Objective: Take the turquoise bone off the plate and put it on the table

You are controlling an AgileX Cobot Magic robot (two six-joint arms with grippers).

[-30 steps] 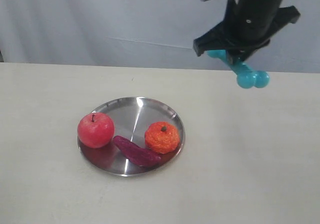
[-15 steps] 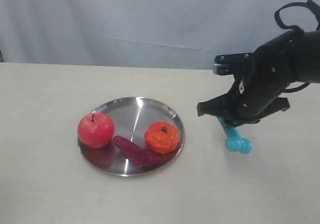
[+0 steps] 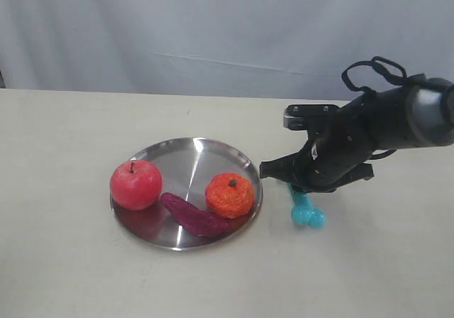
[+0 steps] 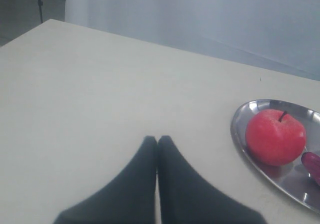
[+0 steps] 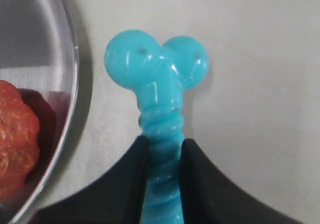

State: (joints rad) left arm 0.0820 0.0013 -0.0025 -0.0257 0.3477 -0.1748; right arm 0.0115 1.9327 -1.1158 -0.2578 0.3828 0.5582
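Note:
The turquoise bone (image 3: 306,211) (image 5: 159,84) is at the table (image 3: 369,268), just right of the silver plate (image 3: 188,158), its knobbed end down on or very near the cream surface. My right gripper (image 3: 298,192) (image 5: 162,146) is shut on its ribbed shaft, black fingers (image 5: 135,169) pressed on both sides. The left gripper (image 4: 157,140) is shut with nothing in it, over bare table to the left of the plate (image 4: 240,134); the exterior view does not show it.
On the plate lie a red apple (image 3: 135,184) (image 4: 275,136), an orange mandarin (image 3: 230,194) (image 5: 15,134) and a dark purple elongated piece (image 3: 193,215). A pale curtain hangs behind the table. The plate's rim (image 5: 67,84) is close beside the bone.
The right arm came down from high above the table, carrying the bone, and moved left toward the plate's right edge; the bone's end is now at the tabletop. Fruit unmoved.

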